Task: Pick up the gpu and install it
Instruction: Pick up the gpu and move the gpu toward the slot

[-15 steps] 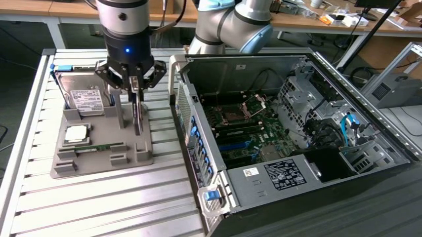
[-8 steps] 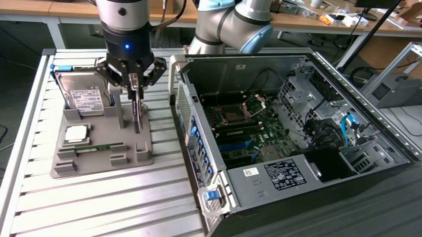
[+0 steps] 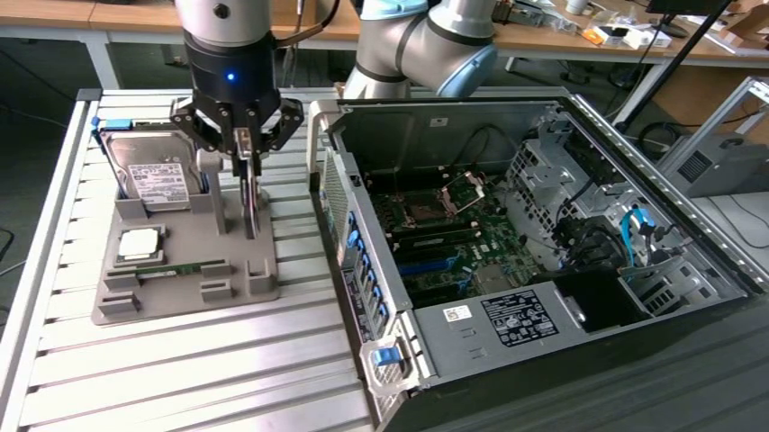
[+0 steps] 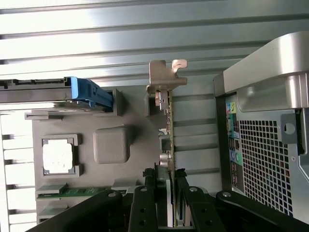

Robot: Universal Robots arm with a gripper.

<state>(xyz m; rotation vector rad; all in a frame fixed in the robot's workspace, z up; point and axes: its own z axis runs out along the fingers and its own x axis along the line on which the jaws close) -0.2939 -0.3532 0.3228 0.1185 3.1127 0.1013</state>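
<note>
The gpu (image 3: 248,202) is a thin dark card seen edge-on, standing upright over the grey holder (image 3: 180,301) on the slatted table. My gripper (image 3: 244,155) comes down on it from above, with a finger on each side of the card's upper edge. In the wrist view the gpu (image 4: 166,130) runs away from the fingers (image 4: 147,193), its silvery end bracket (image 4: 163,77) at the far end, and the gripper (image 4: 165,179) is shut on it. Whether the card's lower edge still sits in the holder I cannot tell.
The holder also carries a silver hard drive (image 3: 157,175), a processor chip (image 3: 139,243) and a green memory stick (image 3: 168,267). The open computer case (image 3: 541,135) lies at the exterior view's right, motherboard (image 3: 445,243) exposed. Its perforated rear panel (image 4: 265,154) is close beside the card.
</note>
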